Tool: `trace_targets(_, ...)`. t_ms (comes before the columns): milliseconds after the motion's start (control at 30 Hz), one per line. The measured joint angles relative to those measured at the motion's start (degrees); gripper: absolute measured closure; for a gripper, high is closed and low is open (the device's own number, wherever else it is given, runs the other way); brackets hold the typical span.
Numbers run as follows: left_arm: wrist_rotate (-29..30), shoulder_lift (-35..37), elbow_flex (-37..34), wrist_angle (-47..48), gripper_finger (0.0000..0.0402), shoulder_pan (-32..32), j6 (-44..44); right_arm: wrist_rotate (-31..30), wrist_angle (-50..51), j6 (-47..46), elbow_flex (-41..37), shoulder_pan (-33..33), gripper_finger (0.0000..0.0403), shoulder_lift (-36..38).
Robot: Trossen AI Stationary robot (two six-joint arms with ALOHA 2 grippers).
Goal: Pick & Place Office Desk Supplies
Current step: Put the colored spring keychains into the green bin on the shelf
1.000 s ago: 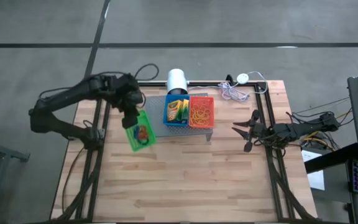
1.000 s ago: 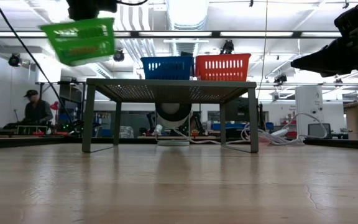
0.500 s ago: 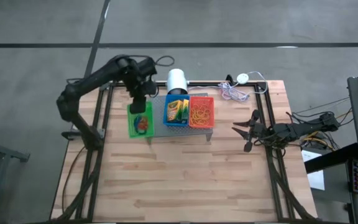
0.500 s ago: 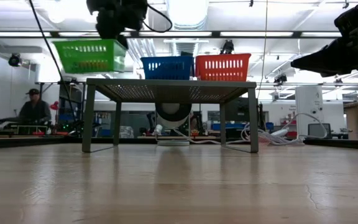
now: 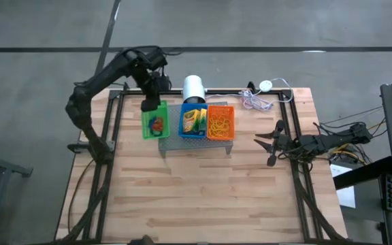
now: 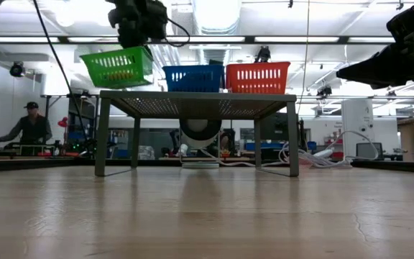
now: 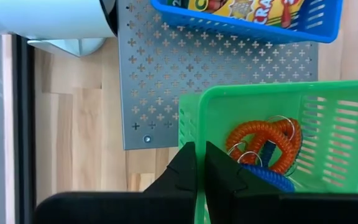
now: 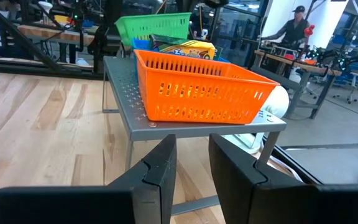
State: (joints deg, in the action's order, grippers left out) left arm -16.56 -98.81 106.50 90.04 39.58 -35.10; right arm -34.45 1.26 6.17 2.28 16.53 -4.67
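A: Where's the green basket (image 5: 154, 123) now?

B: Carried in from out over the table, where it hung tilted a second ago. It hangs almost level over the left end of the grey stand (image 6: 196, 101), just beside the blue basket (image 5: 193, 123). In the low view it looks slightly raised and tipped, not yet set down.

A: And the grip?

B: The left gripper (image 7: 195, 167) has its fingers pinched together on the green basket's rim. Red and blue coiled bands (image 7: 263, 146) lie inside.

A: The rest?

B: The crayon box (image 5: 194, 120) sits in the blue basket, rubber bands (image 5: 220, 123) in the orange basket (image 5: 221, 123). The right gripper (image 5: 271, 145) waits at the table's right edge, fingers slightly apart and holding nothing.

A: So?

B: I'd judge only lowering and release remain.
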Motion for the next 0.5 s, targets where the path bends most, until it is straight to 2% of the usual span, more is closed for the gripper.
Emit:
trace_targets(400, 0.0, -6.6, 1.0, 0.0, 0.0390, 2.2, -2.4, 0.0, 0.0, 0.0, 0.0, 0.0, 0.0312, 0.0)
trace_targets(500, -2.7, -7.4, 2.4, -0.1, 0.0390, 3.4, -1.4, 0.0, 0.0, 0.0, 0.0, 0.0, 0.0312, 0.0)
